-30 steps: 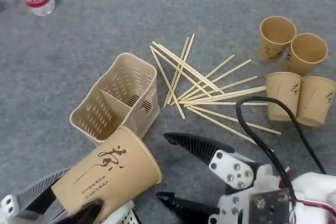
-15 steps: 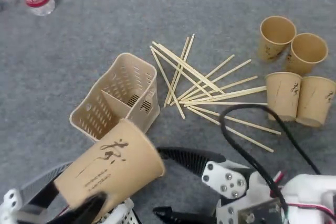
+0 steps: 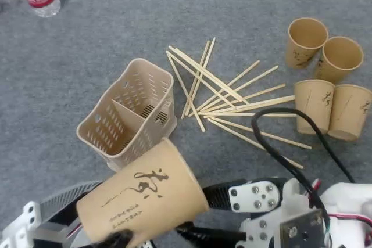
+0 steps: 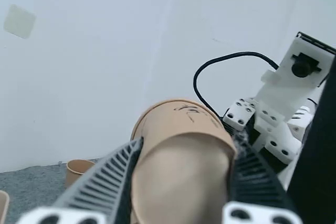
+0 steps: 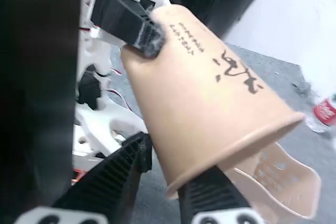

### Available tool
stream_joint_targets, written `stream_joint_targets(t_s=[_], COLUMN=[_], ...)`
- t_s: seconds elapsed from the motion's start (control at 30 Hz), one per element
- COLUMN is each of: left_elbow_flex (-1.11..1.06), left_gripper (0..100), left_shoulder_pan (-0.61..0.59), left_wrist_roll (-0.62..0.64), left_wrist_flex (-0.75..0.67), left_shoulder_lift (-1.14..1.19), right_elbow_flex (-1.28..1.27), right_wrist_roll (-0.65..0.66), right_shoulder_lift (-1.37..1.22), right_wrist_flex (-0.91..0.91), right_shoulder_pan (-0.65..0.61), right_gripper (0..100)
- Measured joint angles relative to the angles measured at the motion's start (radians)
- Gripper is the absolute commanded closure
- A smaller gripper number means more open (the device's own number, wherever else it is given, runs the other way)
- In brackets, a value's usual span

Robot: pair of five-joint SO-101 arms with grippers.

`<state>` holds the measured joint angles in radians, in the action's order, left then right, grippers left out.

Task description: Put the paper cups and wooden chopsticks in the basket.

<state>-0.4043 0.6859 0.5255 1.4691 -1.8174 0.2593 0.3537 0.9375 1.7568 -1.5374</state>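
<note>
item: paper cup [image 3: 142, 198], swung sideways toward right gripper [image 3: 203, 216] in last second. left gripper [image 4: 181, 177] clamped on cup; right jaws nearly shut, closing on rim. reads as handover; basket [image 3: 160, 121] unfilled.

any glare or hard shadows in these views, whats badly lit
High view: soft, even light, only faint shadows beside the standing cups and chopsticks, no glare. Left wrist view: a bright white wall backs the held cup. Right wrist view: a dark mass along one edge, the held cup evenly lit.
</note>
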Motion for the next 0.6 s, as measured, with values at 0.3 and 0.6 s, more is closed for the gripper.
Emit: stream_joint_targets(t_s=[0.3,0.6], left_elbow_flex=[-0.037,-0.041], left_gripper=[89,66], left_shoulder_pan=[-0.002,-0.011], left_wrist_roll=[-0.003,-0.002], left_wrist_flex=[-0.012,0.034], left_shoulder_lift=[0.002,0.002], right_elbow_flex=[-0.015,-0.015], right_wrist_roll=[0.061,0.074], right_shoulder_lift=[-0.003,-0.066], right_wrist_flex=[-0.058,-0.137], right_shoulder_pan=[0.244,0.344], right_gripper=[99.1,99.1])
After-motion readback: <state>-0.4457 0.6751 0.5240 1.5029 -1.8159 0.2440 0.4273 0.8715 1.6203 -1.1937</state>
